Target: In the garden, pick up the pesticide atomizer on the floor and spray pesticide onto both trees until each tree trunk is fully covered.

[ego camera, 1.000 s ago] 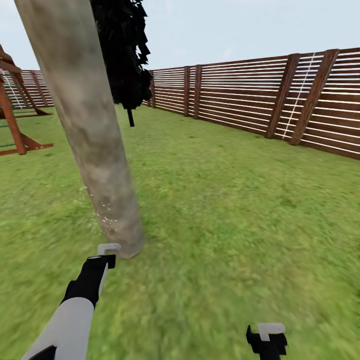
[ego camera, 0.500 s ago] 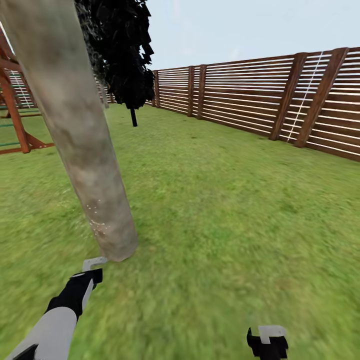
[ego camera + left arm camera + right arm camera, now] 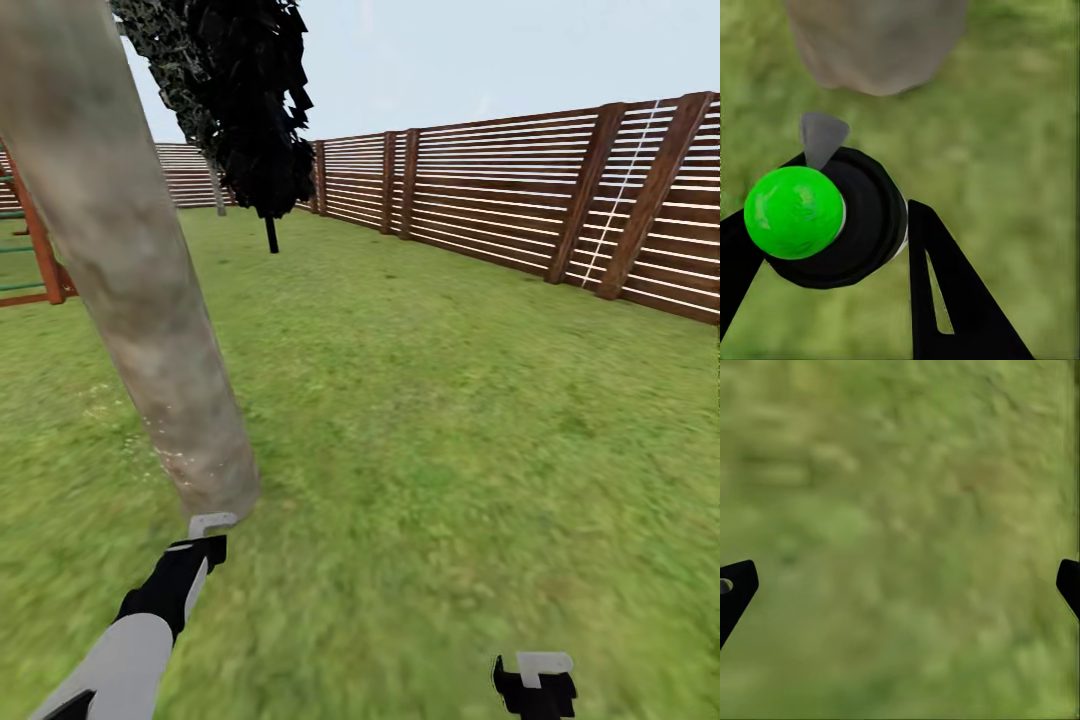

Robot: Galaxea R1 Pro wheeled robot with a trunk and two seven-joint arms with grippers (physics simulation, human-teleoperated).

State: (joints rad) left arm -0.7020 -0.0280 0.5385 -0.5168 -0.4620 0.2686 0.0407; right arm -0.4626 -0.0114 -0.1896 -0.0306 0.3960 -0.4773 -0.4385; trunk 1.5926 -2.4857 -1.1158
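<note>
Grass fills most of your head view, with a thick grey-tan trunk leaning up from its base at lower left toward the top left corner. Your left gripper sits just beside the foot of that trunk, at the end of a black and white forearm reaching up from the bottom left. From the left wrist camera you can see its two black fingers pinching the atomizer, a round black body with a bright green cap and a small grey nozzle that points toward the trunk base close ahead. A few tiny white specks of pesticide dot the lower trunk, near its left edge, above the gripper. Your right gripper is low at the bottom edge, well apart from the trunk, over bare lawn. In the right wrist view its black fingertips stand spread wide at the two sides of the picture with nothing but blurry green ground between them. Behind the trunk a black narrow tree stands on the lawn, a brown slat fence runs along the right and back, and a red-brown wooden frame shows at the left edge.
</note>
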